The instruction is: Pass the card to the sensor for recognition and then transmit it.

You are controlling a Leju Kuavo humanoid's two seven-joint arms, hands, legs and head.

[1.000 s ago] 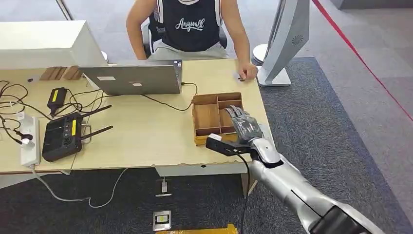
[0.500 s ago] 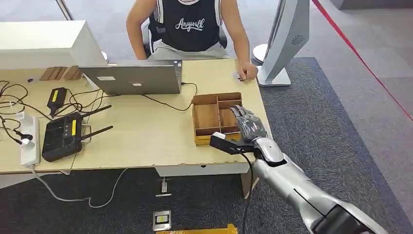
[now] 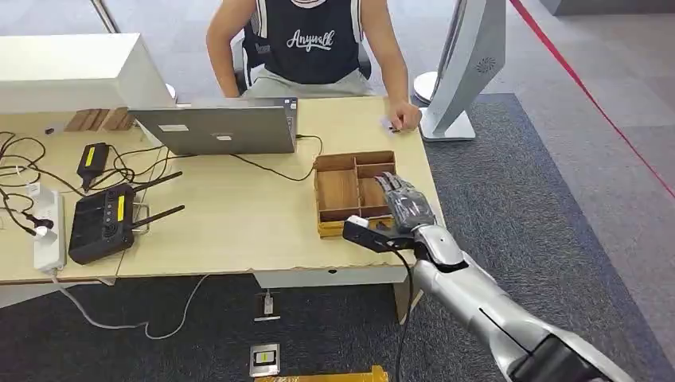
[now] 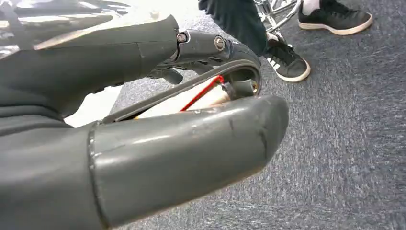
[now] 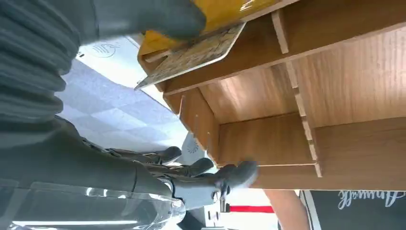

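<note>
The right hand (image 3: 404,208) reaches over the wooden tray (image 3: 338,191) at the table's (image 3: 231,231) near right, thumb pressing the card (image 5: 196,53) against the tray's rim. The left hand's (image 4: 143,134) grasp cannot be told. Beyond the laptop (image 3: 219,127), a person's shirt (image 3: 312,40) reads "Anywalk". Grey carpet surrounds the table.

Wooden desk (image 3: 239,223); grey carpet (image 3: 541,199)

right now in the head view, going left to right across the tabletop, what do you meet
power strip → black router with antennas → open laptop → wooden divided tray → right hand
</note>
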